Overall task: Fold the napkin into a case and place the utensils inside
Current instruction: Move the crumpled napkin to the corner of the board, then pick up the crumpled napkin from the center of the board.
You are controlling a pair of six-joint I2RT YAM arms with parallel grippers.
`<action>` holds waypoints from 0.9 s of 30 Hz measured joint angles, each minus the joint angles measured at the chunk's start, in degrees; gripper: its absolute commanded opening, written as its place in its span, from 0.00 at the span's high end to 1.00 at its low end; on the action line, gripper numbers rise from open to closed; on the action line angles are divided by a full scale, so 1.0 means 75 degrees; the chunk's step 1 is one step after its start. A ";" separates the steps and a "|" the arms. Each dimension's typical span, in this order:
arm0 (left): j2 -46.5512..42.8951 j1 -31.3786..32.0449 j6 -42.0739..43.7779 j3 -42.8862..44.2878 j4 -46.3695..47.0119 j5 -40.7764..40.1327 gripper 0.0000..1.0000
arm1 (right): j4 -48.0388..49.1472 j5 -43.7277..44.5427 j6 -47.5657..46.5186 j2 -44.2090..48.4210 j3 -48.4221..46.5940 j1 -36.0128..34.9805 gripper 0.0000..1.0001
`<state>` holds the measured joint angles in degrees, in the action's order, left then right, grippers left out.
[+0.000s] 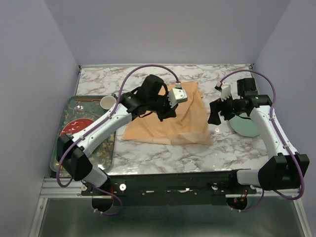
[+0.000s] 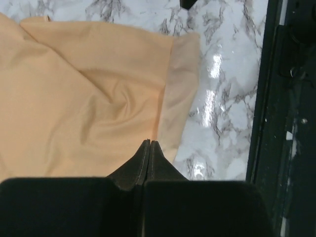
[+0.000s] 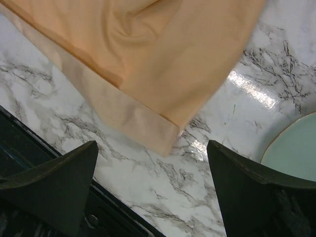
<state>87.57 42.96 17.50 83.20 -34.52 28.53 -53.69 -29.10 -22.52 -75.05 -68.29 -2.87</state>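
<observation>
On the marble table [image 1: 148, 153] between pale lilac walls [image 1: 163, 29], peach napkin [image 1: 182, 121], left claw [image 2: 149, 143] pressed together, right claw [image 3: 151, 148] spread.

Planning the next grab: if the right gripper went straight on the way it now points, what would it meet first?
Most likely the near corner of the napkin, lying flat on the marble table; the open right gripper frames it. Depth is unclear.
</observation>
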 measured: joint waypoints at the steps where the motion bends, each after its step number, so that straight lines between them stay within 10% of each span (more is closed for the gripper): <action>1: -0.0207 -0.0210 0.0012 -0.0160 -0.0058 0.0315 1.00 | 0.0000 -0.0020 -0.0020 -0.0032 0.0003 0.0000 0.00; 5: -0.0542 -0.1492 0.0131 -0.0711 -0.0469 0.0944 1.00 | 0.0003 -0.0061 -0.0099 -0.0178 0.0023 0.0000 0.00; 7: -0.0414 -0.2203 0.0262 -0.1119 -0.0664 0.0915 0.68 | 0.0017 -0.0076 -0.0093 -0.0391 0.0023 0.0000 0.00; 11: -0.0300 -0.2259 0.0408 -0.1897 -0.0729 0.0580 0.40 | 0.0117 -0.0064 0.0003 -0.1029 0.0023 0.0000 0.02; 27: -0.0137 -0.1897 0.2031 -0.3206 -0.1323 -0.0644 0.33 | -0.0187 -0.0195 -0.0930 -0.2136 0.0425 0.0000 0.34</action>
<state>86.54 28.73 32.73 59.16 -44.45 23.70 -55.09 -30.57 -29.50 -91.07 -65.10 -2.87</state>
